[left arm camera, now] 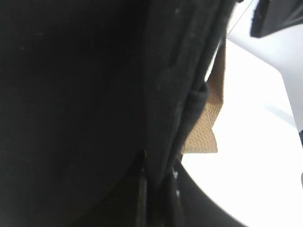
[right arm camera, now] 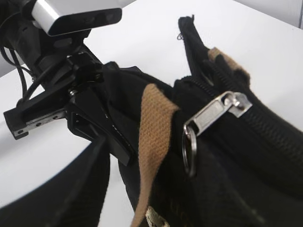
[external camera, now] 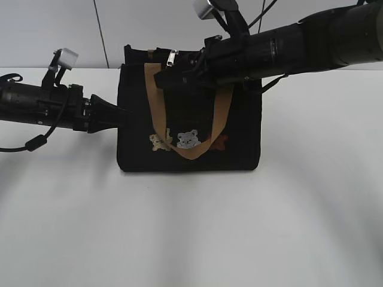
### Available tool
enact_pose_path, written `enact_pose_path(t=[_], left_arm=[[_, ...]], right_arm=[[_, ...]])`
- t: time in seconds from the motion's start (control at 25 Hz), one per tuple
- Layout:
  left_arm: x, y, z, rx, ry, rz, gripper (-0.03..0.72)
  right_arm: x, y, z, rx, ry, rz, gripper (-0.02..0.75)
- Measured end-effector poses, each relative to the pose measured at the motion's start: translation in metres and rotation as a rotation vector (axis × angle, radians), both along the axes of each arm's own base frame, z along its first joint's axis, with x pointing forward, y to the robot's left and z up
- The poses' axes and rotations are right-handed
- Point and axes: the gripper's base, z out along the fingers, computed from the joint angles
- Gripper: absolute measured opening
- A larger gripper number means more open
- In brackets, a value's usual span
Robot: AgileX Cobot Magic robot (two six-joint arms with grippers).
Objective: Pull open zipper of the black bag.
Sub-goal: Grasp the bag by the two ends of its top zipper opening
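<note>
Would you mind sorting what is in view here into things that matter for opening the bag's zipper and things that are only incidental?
Part of the job:
- black bag
- zipper with its silver pull and ring
- left gripper, clamped on the bag's side
- right gripper, at the top edge near the pull

Incidental:
- tan handle straps
- white table

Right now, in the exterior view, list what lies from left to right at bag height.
Left gripper shut on the bag's left side → black bag → zipper pull on top → right gripper reaching in from the right, beside the pull.
</note>
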Motion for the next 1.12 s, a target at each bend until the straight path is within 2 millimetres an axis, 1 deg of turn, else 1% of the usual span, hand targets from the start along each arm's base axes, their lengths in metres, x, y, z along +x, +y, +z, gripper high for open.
enact_pose_path(t=[0.12,0.24,0.36,0.44,0.6,0.92,1.04,1.12], left_arm=[[0.000,0.000,0.000,0.000,0.000,0.000,0.029],[0.000,0.000,0.000,0.000,0.000,0.000,0.029],[0.000,0.000,0.000,0.002,0.000,-0.006,0.029],[-0.001,0.000,0.000,0.004,-0.001,-0.009,0.029],[-0.001,0.000,0.000,0.004,-0.002,-0.012,0.029],[-0.002,-0.001,-0.001,0.010,-0.002,-0.027,0.028],[-0.002,-0.001,-0.001,0.013,-0.002,-0.032,0.029],[-0.003,-0.001,-0.001,0.014,-0.002,-0.038,0.029]], right_arm=[[0.001,0.000,-0.001,-0.008,-0.002,-0.012,0.307],[0.001,-0.001,-0.001,-0.011,0.000,-0.021,0.184],[0.003,-0.002,0.000,-0.007,0.029,-0.062,0.040],[0.004,-0.005,0.003,-0.012,0.045,-0.104,-0.011],[0.004,-0.012,0.016,-0.067,0.008,-0.158,-0.015],[-0.008,-0.020,0.039,-0.152,-0.009,-0.146,-0.015],[-0.009,-0.028,0.048,-0.172,-0.013,-0.170,-0.015],[-0.007,-0.037,0.050,-0.173,0.001,-0.193,-0.015]])
